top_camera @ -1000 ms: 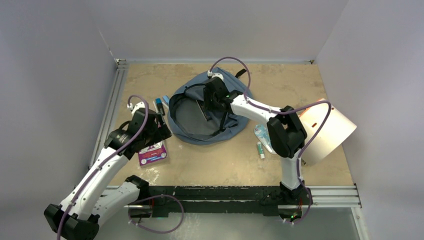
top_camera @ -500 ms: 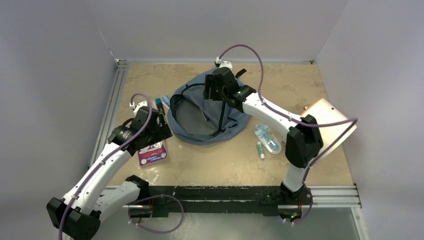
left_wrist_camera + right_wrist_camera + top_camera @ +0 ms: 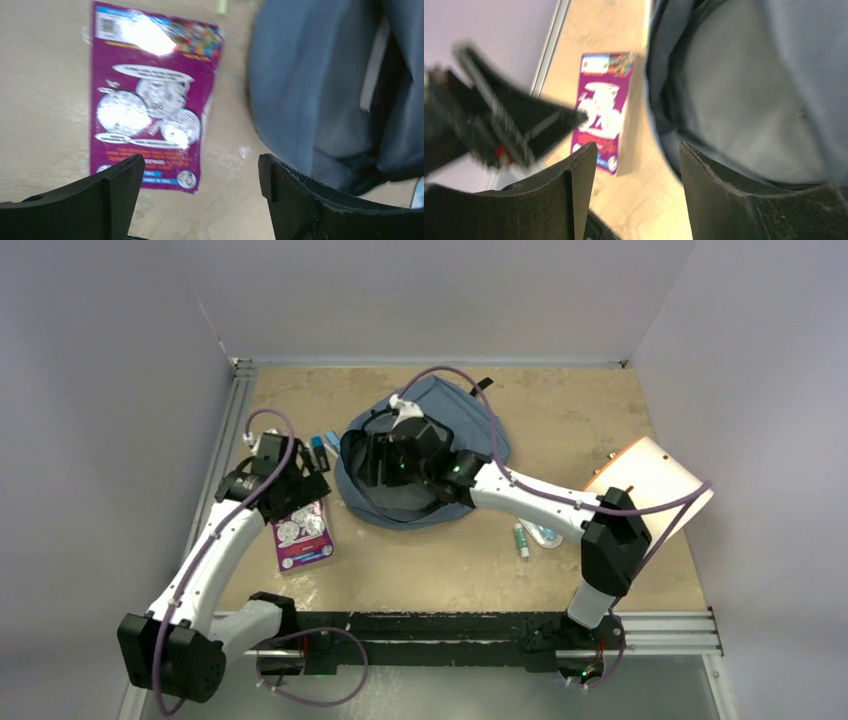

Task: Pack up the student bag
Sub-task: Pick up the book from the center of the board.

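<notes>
Both stand open, gripping nothing, as I see it: my right gripper [image 3: 636,155] hangs over the open mouth of the student bag [image 3: 470,418]; my left gripper [image 3: 200,172] is just left of the bag, above a purple packet [image 3: 303,538].

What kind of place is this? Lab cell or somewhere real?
Most likely a lab robot test cell, not a classroom: plain walls box in a tan table edged with aluminium rail, a left arm and right arm are bolted at its near edge, and the student bag and purple packet look staged.
</notes>
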